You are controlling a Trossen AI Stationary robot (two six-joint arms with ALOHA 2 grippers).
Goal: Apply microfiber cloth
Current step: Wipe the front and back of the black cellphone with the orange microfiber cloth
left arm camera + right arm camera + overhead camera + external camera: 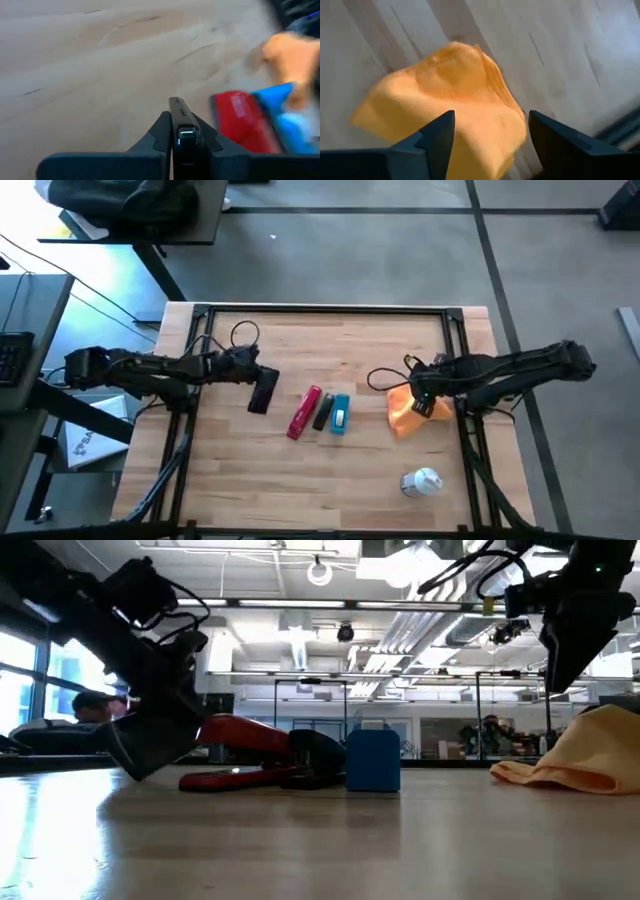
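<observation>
1. Right arm reaches in from the desk's right edge, wrist bent down; right tool (pixel 424 402) sits over the microfiber cloth (pixel 412 416), fingers apart with the cloth between them, not clamped.
2. Cloth is bunched in a heap on the desk near the right edge, about halfway between front and back.
3. Right wrist view: both dark fingers (pixel 438 135) spread wide and the orange cloth (pixel 445 105) fills the gap, its yellower folded edge showing on one side.
4. Low view: the cloth (pixel 580 765) lies crumpled on the desk with the right tool (pixel 580 645) just above its top; contact cannot be told.
5. Left arm comes in from the left edge, stretched out low; left tool (pixel 263 392) is left of the desk's middle, fingers gripping a dark piece, tip angled down to the desk.
6. Left wrist view: the fingers (pixel 182 131) are apart, a dark piece held upright between them; red bar (pixel 245 125) and blue box (pixel 290 120) are beyond it.
7. High view only: the red bar (pixel 304 412), a dark piece and the blue box (pixel 341 414) lie side by side mid-desk, and a white spray bottle (pixel 422 481) lies near the front right.
8. Low view only: a room with ceiling lights behind the desk.
</observation>
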